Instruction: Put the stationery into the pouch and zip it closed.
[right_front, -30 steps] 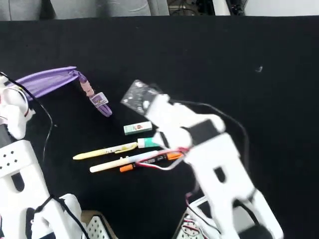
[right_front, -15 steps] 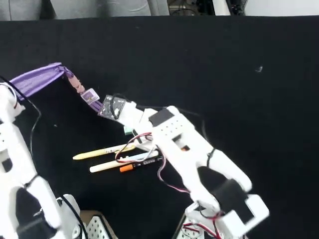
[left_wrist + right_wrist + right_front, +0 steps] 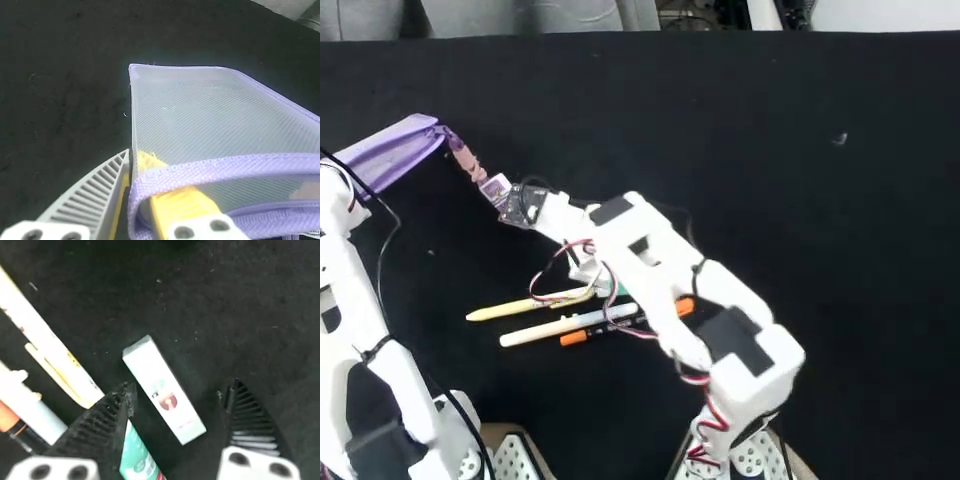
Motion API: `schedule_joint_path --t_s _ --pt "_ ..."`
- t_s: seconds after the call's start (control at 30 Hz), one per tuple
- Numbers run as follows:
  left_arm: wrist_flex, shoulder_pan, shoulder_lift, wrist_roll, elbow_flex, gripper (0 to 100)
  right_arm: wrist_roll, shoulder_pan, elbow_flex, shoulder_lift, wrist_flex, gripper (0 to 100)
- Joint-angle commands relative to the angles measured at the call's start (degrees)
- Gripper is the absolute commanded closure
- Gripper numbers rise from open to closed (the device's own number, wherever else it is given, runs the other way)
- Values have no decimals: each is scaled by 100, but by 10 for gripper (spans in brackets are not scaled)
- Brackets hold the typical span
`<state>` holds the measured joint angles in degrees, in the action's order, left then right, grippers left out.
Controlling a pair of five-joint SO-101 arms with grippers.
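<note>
At far left, the left gripper (image 3: 136, 176) is clamped on the purple pouch (image 3: 210, 125). To its right and nearer, the right gripper (image 3: 181, 386) hangs with jaws apart over the eraser (image 3: 162, 390), with pens (image 3: 533, 302) lying just near-left of it.

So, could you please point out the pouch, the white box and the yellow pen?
pouch (image 3: 210, 120), left wrist view, mesh side panel
white box (image 3: 163, 390), right wrist view, top face
yellow pen (image 3: 528, 304), high view, middle of barrel

Robotics lab bench, black-covered table (image 3: 840, 200), white desktop robot arm (image 3: 650, 270)
</note>
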<state>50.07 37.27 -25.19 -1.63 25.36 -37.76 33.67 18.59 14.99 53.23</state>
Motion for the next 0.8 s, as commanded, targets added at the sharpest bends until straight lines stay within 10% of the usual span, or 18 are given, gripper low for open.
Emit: schedule_joint_path --t_s 0.0,0.27,0.77 --pt "-97 13 18 -88 -338 973 -44 70 -637 224 167 734" --pt "-97 -4 18 -88 -338 973 9 -62 -1543 1077 642 982" --pt "1275 -1235 26 -246 -1965 973 1459 -1398 -3802 1095 1837 983"
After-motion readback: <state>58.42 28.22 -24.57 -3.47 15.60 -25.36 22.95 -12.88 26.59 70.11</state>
